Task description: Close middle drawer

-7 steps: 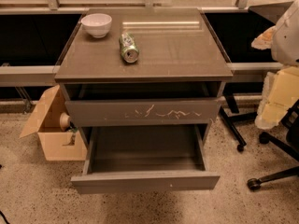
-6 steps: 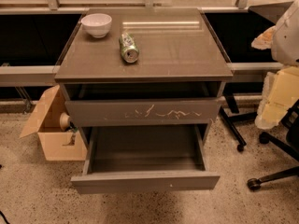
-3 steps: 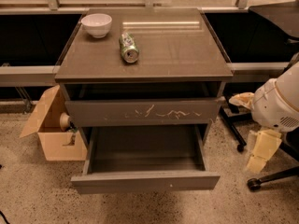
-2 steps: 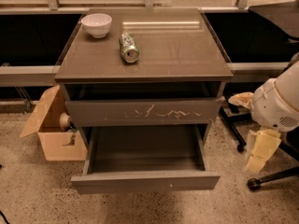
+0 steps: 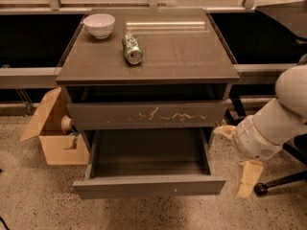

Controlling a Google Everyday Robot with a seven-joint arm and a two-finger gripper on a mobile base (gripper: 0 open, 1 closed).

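One grey-brown cabinet (image 5: 192, 56) at centre. Middle drawer (image 5: 148, 186) is pulled out toward the near side, under the scratched drawer (image 5: 146, 115) (that one slightly out). White arm (image 5: 283, 114) at right. Gripper (image 5: 230, 162) hangs just right of the middle drawer, spread wide, holding nothing. Cardboard box (image 5: 53, 133) on the floor at left. On top, a bowl (image 5: 99, 25) far left and a can (image 5: 132, 49) lying near it.

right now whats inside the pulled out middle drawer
The middle drawer shows only a bare floor inside; its back end is covered by the scratched drawer above. The gripper hangs beside its right front corner.
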